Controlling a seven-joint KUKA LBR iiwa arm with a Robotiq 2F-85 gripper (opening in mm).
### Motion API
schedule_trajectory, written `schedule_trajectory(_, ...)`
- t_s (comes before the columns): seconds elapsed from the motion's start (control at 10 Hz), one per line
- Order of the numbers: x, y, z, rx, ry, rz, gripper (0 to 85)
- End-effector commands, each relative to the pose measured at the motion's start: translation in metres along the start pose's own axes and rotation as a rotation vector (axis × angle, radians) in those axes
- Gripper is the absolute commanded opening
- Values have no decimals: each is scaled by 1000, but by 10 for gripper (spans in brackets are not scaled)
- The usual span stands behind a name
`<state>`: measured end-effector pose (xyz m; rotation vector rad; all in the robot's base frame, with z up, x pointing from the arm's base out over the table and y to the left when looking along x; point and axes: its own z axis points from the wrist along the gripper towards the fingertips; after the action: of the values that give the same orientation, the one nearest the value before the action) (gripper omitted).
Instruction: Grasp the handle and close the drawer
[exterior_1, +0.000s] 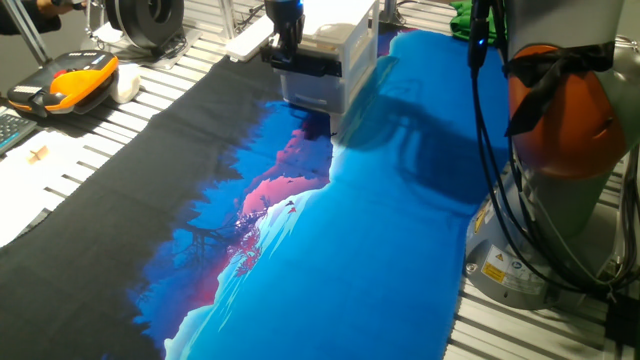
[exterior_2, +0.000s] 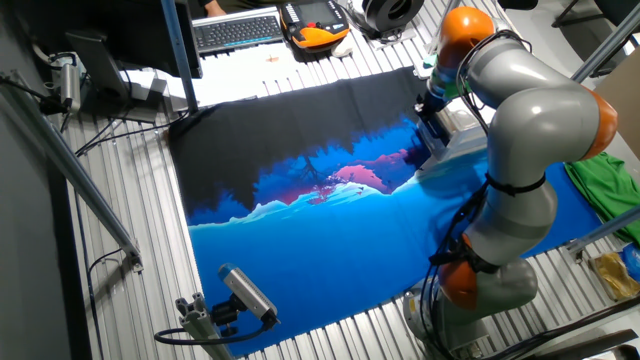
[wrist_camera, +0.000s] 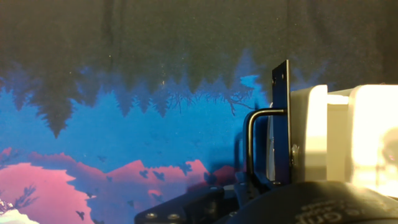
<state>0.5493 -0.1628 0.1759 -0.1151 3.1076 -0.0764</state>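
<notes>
From the hand view you see the thin black bent-wire handle (wrist_camera: 258, 146) on the dark front strip of the shallow white plastic drawer (wrist_camera: 308, 137), sitting at about one o'clock from the black two-finger gripper (wrist_camera: 249, 202) at the lower edge, just above its body. Whether the fingers touch the handle you cannot tell, and you cannot tell whether they are spread or pressed together.

The handle's long axis runs twelve to six in that view, its loop bulging toward nine o'clock, away from the drawer front.

In one fixed view, the gripper (exterior_1: 290, 45) hangs at the top drawer (exterior_1: 322, 62) of the small white-translucent cabinet (exterior_1: 335, 75), which stands at the twelve o'clock end of the blue, pink and black printed cloth (exterior_1: 330, 250). The handle is hidden there.
</notes>
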Motion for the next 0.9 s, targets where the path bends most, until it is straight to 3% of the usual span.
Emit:
schedule_trajectory(0.0,0,0,0,0,-1,-7,0)
schedule_trajectory(0.8,0,0,1,-14,-7,-33,0)
